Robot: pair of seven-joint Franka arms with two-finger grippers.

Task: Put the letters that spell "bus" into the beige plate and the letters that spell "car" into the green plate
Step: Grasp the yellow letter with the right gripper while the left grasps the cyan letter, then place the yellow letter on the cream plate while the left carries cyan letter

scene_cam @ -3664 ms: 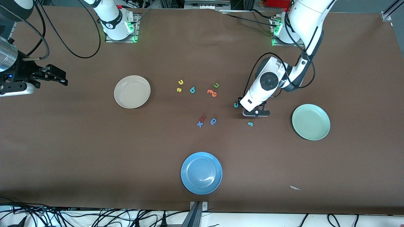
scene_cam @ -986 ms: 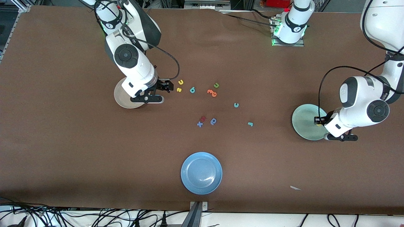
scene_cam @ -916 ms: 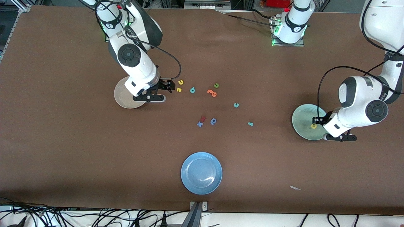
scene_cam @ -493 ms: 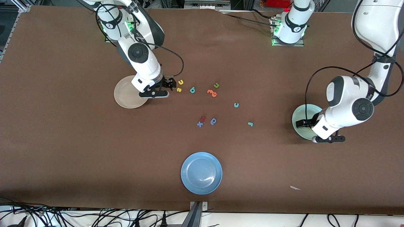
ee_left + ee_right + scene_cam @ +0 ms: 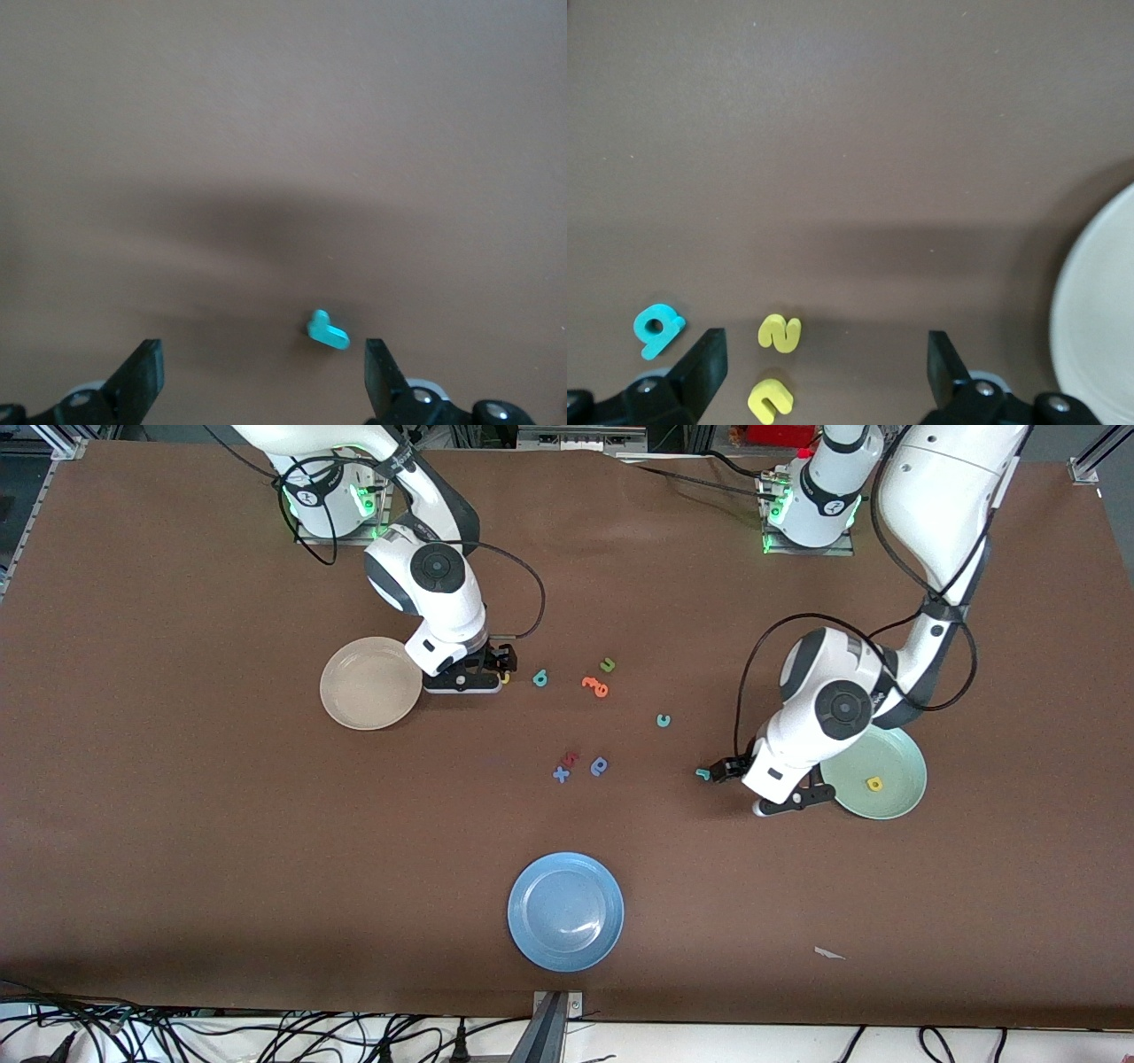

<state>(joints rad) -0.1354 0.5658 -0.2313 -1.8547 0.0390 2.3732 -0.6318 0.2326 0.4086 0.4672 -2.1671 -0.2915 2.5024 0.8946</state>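
The yellow "a" (image 5: 874, 784) lies in the green plate (image 5: 905, 766). My left gripper (image 5: 722, 769) is open and low over the table beside that plate, and the thin teal "r" (image 5: 702, 773) (image 5: 328, 331) lies between its fingers, close to one of them. The teal "c" (image 5: 664, 721) lies loose toward the table's middle. My right gripper (image 5: 502, 666) is open beside the beige plate (image 5: 368, 684) (image 5: 1099, 319). The yellow "s" (image 5: 780, 333) and yellow "u" (image 5: 770, 400) lie between its fingers, near one of them. The teal "b" (image 5: 539, 678) (image 5: 657, 329) lies just outside.
A green "u" (image 5: 607, 664) and an orange letter (image 5: 595, 686) lie beside the "b". A blue "x" (image 5: 560, 774), a red letter (image 5: 571, 758) and a blue rounded letter (image 5: 600, 765) lie mid-table. A blue plate (image 5: 565, 911) stands nearest the front camera.
My left gripper opened and left the yellow "a" in the green plate, then moved off the plate to the teal "r". The right gripper moved down from high up at the table's side to the yellow letters.
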